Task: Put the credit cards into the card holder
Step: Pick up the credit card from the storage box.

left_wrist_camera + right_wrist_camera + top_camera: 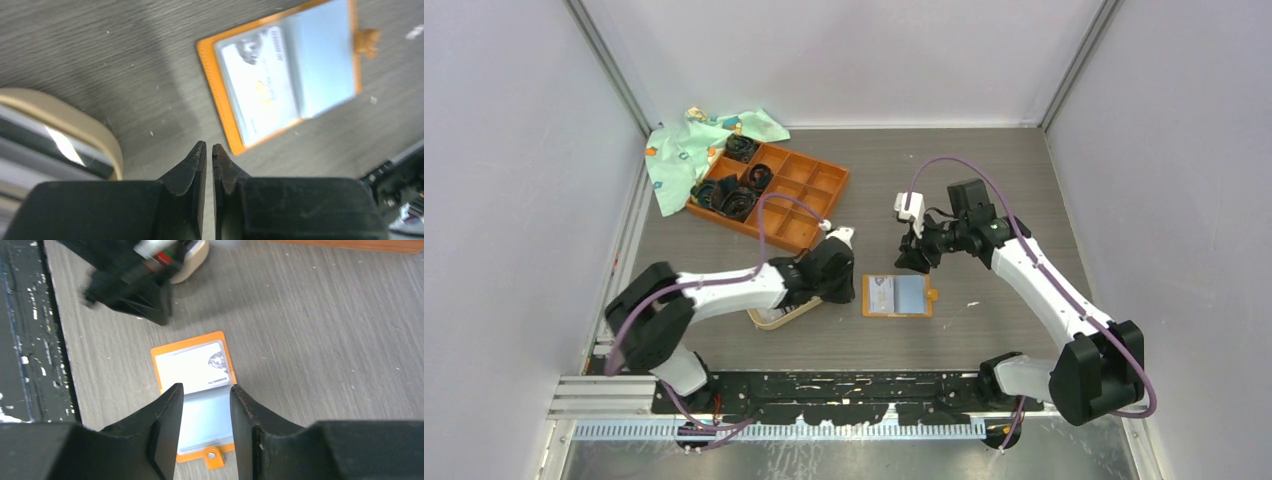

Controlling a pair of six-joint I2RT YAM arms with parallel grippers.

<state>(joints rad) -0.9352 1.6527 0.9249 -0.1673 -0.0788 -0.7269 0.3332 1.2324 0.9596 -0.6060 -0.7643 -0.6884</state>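
Note:
The card holder (897,296) lies open and flat on the table, orange with grey pockets and a snap tab on its right edge. A pale silver credit card (881,295) lies on its left half, also in the left wrist view (255,85); in the right wrist view (192,367) it is on the upper half. More cards (30,145) lie in the oval dish (779,315). My left gripper (844,290) is shut and empty just left of the holder (285,75), its tip (209,146) above bare table. My right gripper (912,262) is open and empty (205,387) above the holder's right pocket (205,425).
An orange-brown compartment tray (769,190) with black items in some cells stands at the back left, with a green patterned cloth (689,145) behind it. The tan dish rim (75,120) is close to the left of my left fingers. White walls enclose the table.

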